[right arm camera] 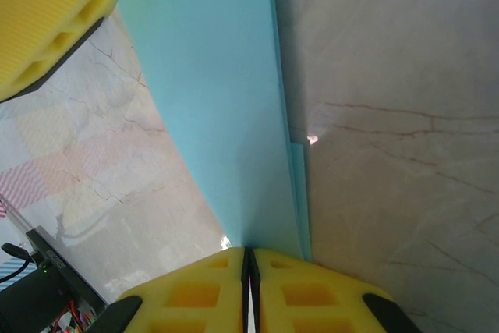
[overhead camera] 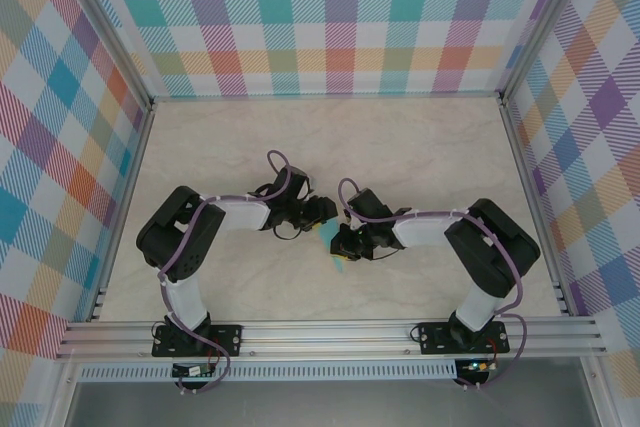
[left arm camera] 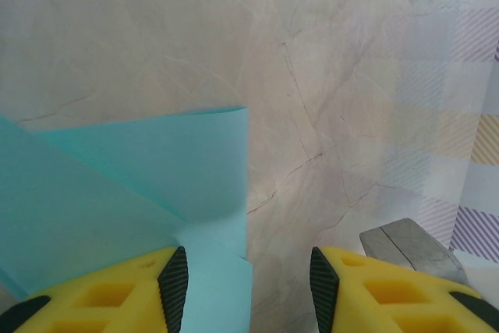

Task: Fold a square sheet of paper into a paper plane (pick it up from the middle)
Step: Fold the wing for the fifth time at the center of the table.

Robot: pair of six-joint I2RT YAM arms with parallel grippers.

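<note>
Innermost, the right gripper (right arm camera: 248,264) is shown with yellow pads pressed together on the paper (right arm camera: 218,115), which is spread between the two arms over the marbled table (right arm camera: 390,154); the left gripper (left arm camera: 248,280) is shown with jaws apart, the paper's edge just beside one pad. Layered edges and a diagonal flap suggest some folds are made, and a dart-like taper is recognisable by the right gripper, though further creasing is judged outstanding. The paper is thin, matte, teal and gently bowed.
</note>
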